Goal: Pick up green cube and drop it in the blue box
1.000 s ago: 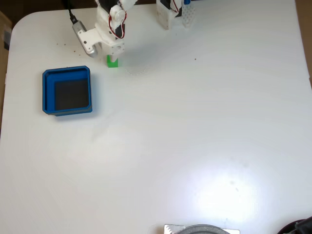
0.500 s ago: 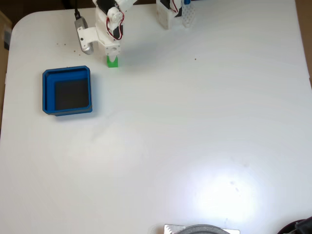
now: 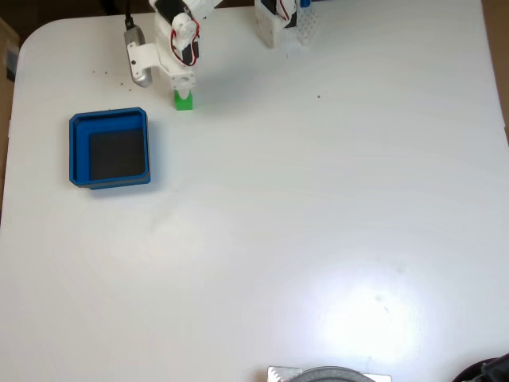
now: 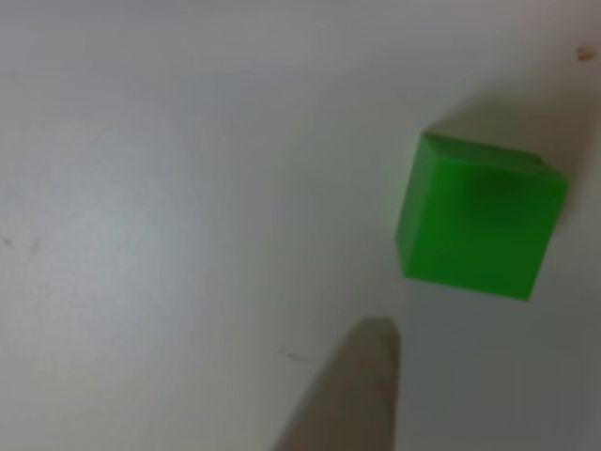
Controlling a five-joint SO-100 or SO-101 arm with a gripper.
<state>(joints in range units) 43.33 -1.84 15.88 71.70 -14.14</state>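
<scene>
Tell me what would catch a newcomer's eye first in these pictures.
The small bright green plain cube stands out on the white table, near its top edge in the fixed view, right under the white arm's gripper. Lower left of it sits the square shallow blue box with a dark floor, holding nothing. In the other view the cube looms large, upper right of a blurred grey fingertip.

White table point(image 3: 318, 207) under bright glare
</scene>
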